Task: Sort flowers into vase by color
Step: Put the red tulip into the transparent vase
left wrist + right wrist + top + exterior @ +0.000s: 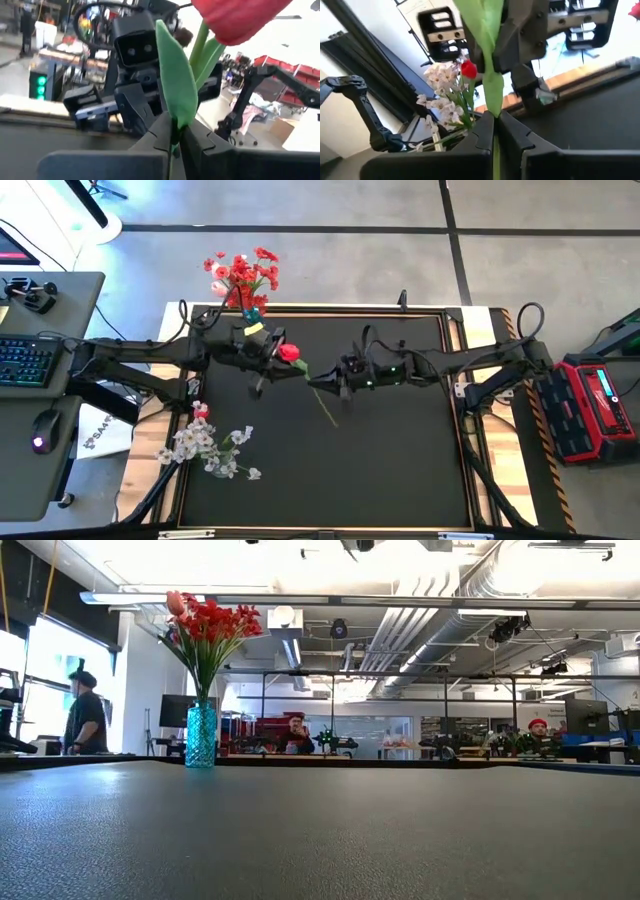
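A single red tulip-like flower (289, 352) with a long green stem is held up between both arms over the middle of the black table. My left gripper (272, 365) reaches in from the left and is shut on the stem close to the bud (235, 15). My right gripper (325, 380) reaches in from the right and is shut on the stem farther down. A blue glass vase (200, 735) holding red flowers (243, 272) stands at the table's far left edge. A spray of white blossoms (215, 448) with a small red bud (201, 411) lies flat at the near left. My left gripper pinches the green stem (174, 142) between its two fingers, at the base of the leaf (175, 80) below the bud. The fingers come level from the table's left and lie across the stem. The bud stands above the fingers, clear of the table. My right gripper pinches the same stem (493, 107) between its two fingers, lower down than the left gripper. Its fingers come about level from the table's right, across the stem. The stem's free lower end (333, 420) sticks out past the fingers toward the table's near edge.
The two grippers face each other closely at mid-table. The right half of the black mat (420, 450) is bare. A desk with a keyboard (25, 360) stands left of the table, and a red case (595, 405) to its right. People are in the room beyond.
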You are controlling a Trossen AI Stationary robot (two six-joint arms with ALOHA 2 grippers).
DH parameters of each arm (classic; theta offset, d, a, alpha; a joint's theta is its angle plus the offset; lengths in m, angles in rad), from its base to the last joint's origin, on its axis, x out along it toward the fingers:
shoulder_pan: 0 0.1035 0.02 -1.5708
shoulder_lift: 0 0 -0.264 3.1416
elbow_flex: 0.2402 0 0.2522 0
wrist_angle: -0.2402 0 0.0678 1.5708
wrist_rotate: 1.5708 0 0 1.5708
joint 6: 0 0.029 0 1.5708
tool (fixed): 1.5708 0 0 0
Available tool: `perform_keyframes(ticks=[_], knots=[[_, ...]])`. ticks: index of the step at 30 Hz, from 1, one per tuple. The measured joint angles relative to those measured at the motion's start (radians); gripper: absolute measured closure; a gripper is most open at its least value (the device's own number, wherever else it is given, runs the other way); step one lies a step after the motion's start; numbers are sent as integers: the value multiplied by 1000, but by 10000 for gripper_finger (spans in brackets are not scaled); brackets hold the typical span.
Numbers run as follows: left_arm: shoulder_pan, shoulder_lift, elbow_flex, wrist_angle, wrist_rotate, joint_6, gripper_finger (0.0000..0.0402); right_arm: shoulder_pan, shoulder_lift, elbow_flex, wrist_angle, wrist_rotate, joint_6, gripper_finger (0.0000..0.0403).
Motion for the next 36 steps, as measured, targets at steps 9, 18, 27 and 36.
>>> perform_keyframes(ticks=[9,18,27,36], knots=[[-2,-246,0,-498,-17,32,400,-1,0,-1,-285,115,251,308],[-77,-589,0,-961,37,237,401,-1,0,-1,-471,216,399,258],[-109,-763,0,-993,80,128,401,-2,0,-1,-465,216,441,257],[-138,-748,0,-1100,177,121,401,8,0,-1,-465,236,510,258]])
